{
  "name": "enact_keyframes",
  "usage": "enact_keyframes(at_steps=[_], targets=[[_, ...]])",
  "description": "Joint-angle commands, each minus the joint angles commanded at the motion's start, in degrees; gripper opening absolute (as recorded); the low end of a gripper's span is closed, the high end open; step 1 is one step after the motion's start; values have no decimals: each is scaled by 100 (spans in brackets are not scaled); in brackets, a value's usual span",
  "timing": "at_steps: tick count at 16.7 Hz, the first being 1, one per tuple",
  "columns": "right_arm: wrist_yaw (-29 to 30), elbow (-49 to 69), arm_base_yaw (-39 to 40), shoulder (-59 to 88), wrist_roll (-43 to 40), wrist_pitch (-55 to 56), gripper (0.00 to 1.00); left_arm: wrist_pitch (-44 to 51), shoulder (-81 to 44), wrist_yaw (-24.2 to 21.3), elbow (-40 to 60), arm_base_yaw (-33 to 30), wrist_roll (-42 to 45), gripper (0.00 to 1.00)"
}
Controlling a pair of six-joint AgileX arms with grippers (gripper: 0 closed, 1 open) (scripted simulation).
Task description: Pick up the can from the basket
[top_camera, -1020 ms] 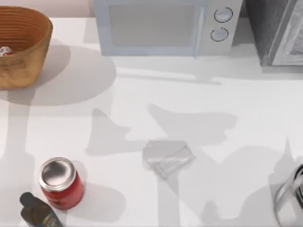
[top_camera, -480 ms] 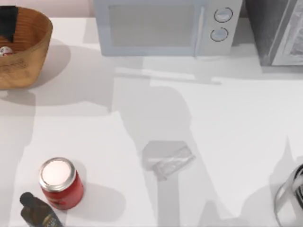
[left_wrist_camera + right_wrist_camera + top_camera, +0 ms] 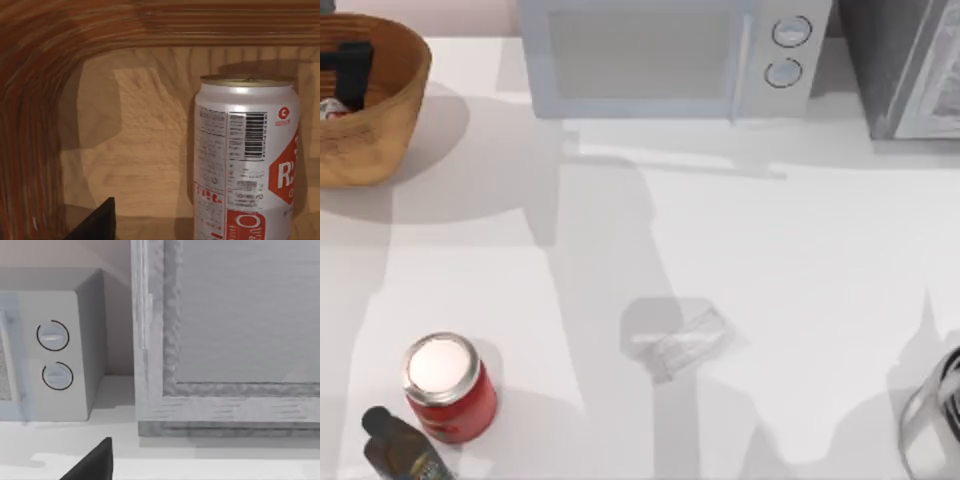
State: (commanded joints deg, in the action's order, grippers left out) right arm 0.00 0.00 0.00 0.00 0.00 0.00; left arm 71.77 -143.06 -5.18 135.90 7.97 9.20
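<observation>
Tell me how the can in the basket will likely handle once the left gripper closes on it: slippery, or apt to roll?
The can has a smooth, glossy printed wall, so it may slip under a light grip. Being round, it would probably roll on the basket floor if nudged. The left gripper is inside the basket.

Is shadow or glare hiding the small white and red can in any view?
Left wrist view: the small white and red can is brightly lit, label readable, with soft shadow on the orange-brown wicker basket wall behind it. Top view: broad arm shadows cross the white table, and the can sits dim at the picture's edge.
</observation>
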Motion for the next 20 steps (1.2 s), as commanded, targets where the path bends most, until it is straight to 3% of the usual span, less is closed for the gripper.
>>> enact_keyframes(at_steps=[16,20], targets=[[0,0,0,0,0,0,100,-1002,-388,4,-610,-53,-49,100],[0,0,0,0,0,0,100,-1002,-388,4,-610,-53,-49,70]])
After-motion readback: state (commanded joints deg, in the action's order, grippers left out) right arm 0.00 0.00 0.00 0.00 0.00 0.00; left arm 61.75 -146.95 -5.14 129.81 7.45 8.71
